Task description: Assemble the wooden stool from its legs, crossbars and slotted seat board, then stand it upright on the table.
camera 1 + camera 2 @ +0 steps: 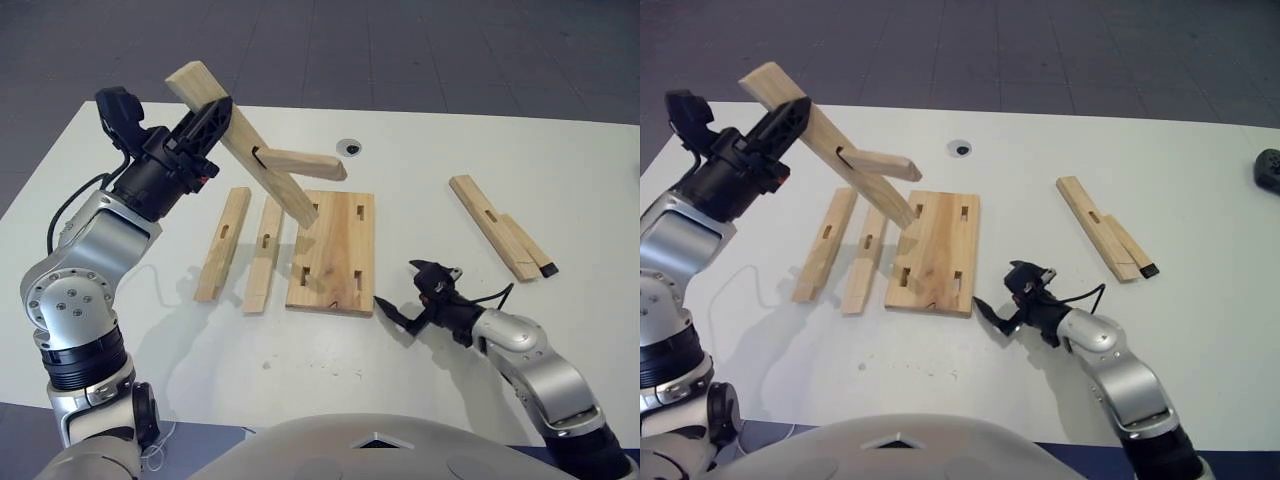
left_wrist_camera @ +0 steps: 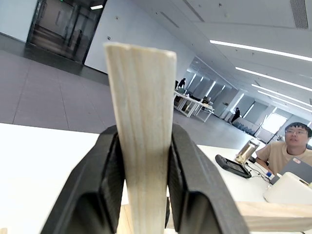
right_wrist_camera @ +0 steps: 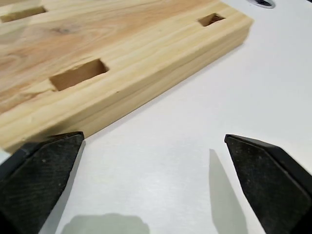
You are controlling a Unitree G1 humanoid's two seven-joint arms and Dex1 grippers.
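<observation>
The slotted seat board [image 1: 332, 252] lies flat mid-table. My left gripper [image 1: 207, 124] is shut on a wooden leg [image 1: 240, 140] held tilted above the table. A crossbar [image 1: 303, 162] sticks out of the leg's slot, and the leg's lower end hovers at the board's far left corner. In the left wrist view the fingers [image 2: 109, 170] clamp the leg [image 2: 142, 122] on both sides. My right gripper [image 1: 402, 290] moves open low over the table just off the board's near right corner, nothing between its fingers. The right wrist view shows the board's edge [image 3: 122, 97] ahead of that gripper [image 3: 153, 161].
Two loose legs [image 1: 223, 243] [image 1: 264, 252] lie side by side left of the board. Another leg [image 1: 488, 222] with a short crossbar [image 1: 527, 244] lies at the right. A round grommet [image 1: 349, 147] is at the back; a black device [image 1: 1268, 170] sits at the right edge.
</observation>
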